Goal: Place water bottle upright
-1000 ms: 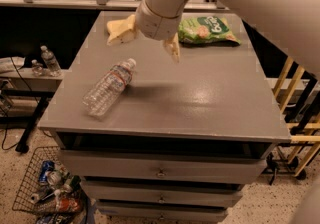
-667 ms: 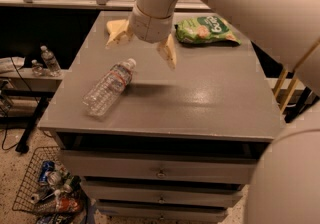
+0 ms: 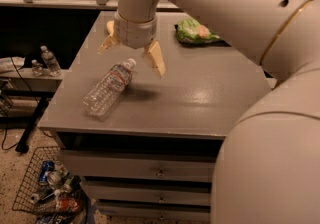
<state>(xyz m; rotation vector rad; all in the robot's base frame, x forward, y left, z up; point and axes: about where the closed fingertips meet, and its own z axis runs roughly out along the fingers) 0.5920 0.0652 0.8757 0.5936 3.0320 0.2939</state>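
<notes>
since a moment ago the gripper (image 3: 131, 61) has slid left and nearer to the front of the table, and the water bottle (image 3: 109, 89) lies where it lay. the gripper now hangs over the cap end of the bottle, pointing down from a thick white wrist. its two pale yellowish fingers (image 3: 156, 61) stand wide apart, one on the left side of the cap and one on the right, and they grip nothing. how high they are above the bottle i cannot tell.

the water bottle lies on its side on the left half of the grey table top (image 3: 200, 93), not upright. its white cap (image 3: 131, 62) points toward the back right, and its base points toward the front left corner. the white-and-red label band (image 3: 120, 74) sits just below the cap.

a green snack bag (image 3: 196, 33) lies at the back of the table, well apart from the bottle. two small clear bottles (image 3: 50, 61) stand on a low shelf left of the table. a wire basket (image 3: 35, 188) with cans stands on the floor by the drawers (image 3: 160, 172).
</notes>
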